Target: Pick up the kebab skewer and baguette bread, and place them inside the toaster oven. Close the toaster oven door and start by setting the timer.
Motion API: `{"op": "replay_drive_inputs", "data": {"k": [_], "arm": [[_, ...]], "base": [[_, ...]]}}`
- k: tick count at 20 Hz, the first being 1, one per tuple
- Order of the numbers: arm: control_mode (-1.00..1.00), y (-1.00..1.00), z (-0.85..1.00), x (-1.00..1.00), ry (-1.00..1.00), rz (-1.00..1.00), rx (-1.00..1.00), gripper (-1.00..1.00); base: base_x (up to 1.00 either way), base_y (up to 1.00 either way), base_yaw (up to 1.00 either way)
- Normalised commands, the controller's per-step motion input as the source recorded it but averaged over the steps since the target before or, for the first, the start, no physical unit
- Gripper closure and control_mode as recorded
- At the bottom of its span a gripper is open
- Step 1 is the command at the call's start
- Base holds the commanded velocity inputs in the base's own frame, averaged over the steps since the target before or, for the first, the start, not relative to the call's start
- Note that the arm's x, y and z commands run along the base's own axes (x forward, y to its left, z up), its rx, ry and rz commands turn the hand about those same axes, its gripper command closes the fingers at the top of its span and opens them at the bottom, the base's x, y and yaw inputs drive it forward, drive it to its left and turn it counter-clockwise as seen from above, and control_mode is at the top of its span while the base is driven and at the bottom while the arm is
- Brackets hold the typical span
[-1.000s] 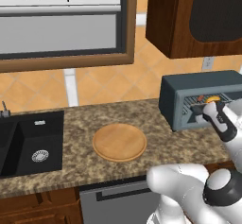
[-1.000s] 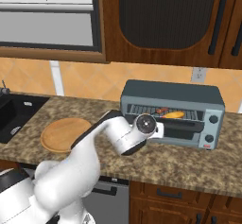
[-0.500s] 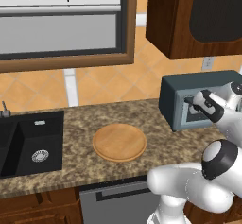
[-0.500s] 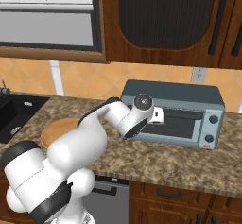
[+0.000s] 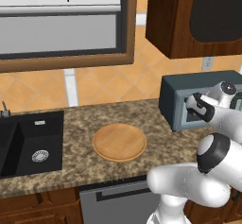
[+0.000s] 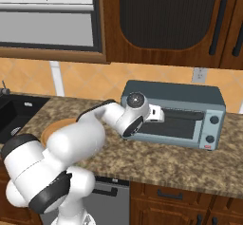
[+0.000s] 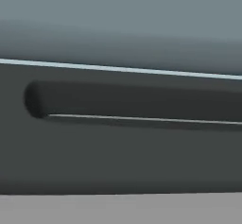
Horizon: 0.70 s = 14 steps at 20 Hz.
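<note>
The dark blue-grey toaster oven (image 6: 190, 95) stands at the right of the counter, its side visible too (image 5: 172, 95). The toaster oven door (image 6: 175, 130) stands upright and shut against the front. My gripper (image 6: 160, 114) presses at the door's upper left corner, just by the bar handle (image 7: 142, 100), which runs across the hand view at very close range. The jaws stand open with nothing between them. From the left, the gripper (image 5: 193, 104) sits against the oven front. The kebab skewer and the baguette bread are hidden.
A round wooden plate (image 5: 119, 142) lies bare mid-counter, partly behind my arm (image 6: 47, 133) from the right. A black sink (image 5: 28, 142) sits at the far left. Two knobs (image 6: 214, 120) are on the oven's right panel. Dark cabinets hang above the oven.
The oven door has swung up from open to shut, hiding the food on the rack. My hand rose with it and now rests at the door's top edge.
</note>
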Motion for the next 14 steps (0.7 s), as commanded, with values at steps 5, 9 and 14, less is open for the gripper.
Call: {"op": "replay_drive_inputs", "data": {"k": [5,9,14], "arm": [[-1.0,0.01,0.0,-0.07,0.04,0.0,-0.02,-1.0],[-1.0,-0.02,0.0,-0.58,0.02,0.0,0.0,-1.0],[-1.0,-0.09,0.0,-0.65,0.01,0.0,0.0,-1.0]], "base": [[0.0,0.0,0.0],[0.0,0.0,0.0],[0.0,0.0,0.0]]}}
